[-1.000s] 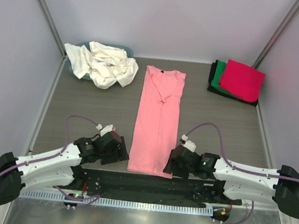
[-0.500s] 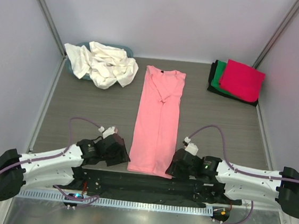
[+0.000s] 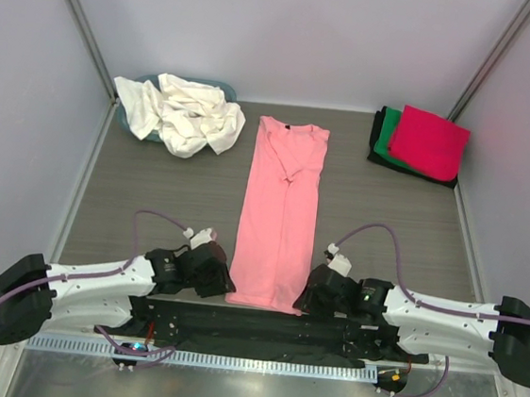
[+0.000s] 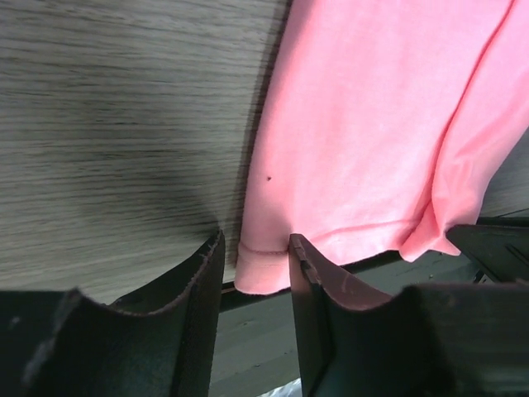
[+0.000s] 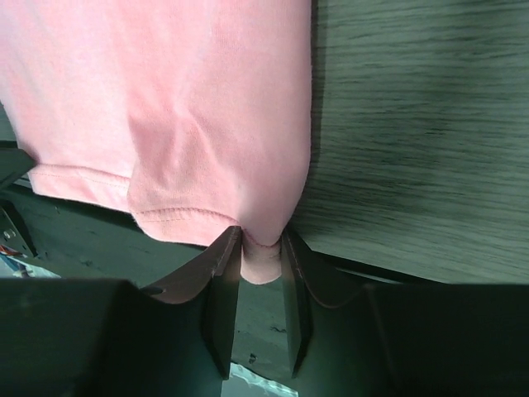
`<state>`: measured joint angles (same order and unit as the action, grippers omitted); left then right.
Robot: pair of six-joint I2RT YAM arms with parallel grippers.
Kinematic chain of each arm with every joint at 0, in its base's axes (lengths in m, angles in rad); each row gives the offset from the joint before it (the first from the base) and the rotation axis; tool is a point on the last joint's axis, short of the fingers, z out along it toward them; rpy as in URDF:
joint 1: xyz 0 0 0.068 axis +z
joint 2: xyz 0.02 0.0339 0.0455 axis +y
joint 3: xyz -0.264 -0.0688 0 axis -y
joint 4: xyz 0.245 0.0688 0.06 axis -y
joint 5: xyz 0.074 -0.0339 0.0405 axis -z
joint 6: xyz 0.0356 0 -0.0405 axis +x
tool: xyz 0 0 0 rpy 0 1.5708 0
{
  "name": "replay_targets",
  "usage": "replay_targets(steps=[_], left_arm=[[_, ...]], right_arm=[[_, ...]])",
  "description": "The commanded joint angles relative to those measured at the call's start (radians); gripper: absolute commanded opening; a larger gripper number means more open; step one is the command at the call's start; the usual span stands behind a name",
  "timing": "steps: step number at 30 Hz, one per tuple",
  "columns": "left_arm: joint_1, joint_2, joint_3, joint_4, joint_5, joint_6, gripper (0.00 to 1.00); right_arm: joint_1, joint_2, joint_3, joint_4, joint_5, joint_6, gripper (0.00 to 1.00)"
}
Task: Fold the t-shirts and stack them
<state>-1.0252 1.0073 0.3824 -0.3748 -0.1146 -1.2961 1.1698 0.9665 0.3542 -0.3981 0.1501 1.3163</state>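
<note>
The salmon pink t-shirt (image 3: 281,210) lies flat as a long narrow strip down the middle of the table, collar at the far end. My left gripper (image 3: 219,280) is at its near left hem corner; in the left wrist view (image 4: 256,244) the jaws are open with that corner of the shirt (image 4: 372,124) between them. My right gripper (image 3: 309,295) is at the near right hem corner; in the right wrist view (image 5: 262,240) the jaws pinch a bunched corner of the shirt (image 5: 165,99).
A heap of cream white t-shirts (image 3: 184,114) fills the teal-blue tub (image 3: 222,87) at the far left. A folded stack sits at the far right: magenta red (image 3: 429,140) on green (image 3: 384,147) on black (image 3: 379,123). A black bar (image 3: 261,326) runs along the near edge.
My left gripper has slid right and nearer, reaching the shirt's left hem corner. My right gripper has settled slightly lower on the right hem corner.
</note>
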Motion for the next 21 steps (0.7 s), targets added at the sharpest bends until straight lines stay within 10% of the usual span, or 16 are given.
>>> replay_targets(steps=[1, 8, 21], left_arm=[[-0.026, 0.034, -0.03, -0.003, 0.004, -0.028, 0.38], [-0.073, 0.021, -0.025, -0.004, -0.002, -0.072, 0.02], [-0.111, 0.031, 0.321, -0.378, -0.192, -0.017, 0.0]], right_arm=[[0.007, 0.003, -0.034, -0.008, 0.036, 0.009, 0.32], [0.005, -0.017, -0.038, -0.013, 0.026, 0.008, 0.13], [0.018, -0.083, 0.204, -0.252, 0.212, -0.09, 0.01]])
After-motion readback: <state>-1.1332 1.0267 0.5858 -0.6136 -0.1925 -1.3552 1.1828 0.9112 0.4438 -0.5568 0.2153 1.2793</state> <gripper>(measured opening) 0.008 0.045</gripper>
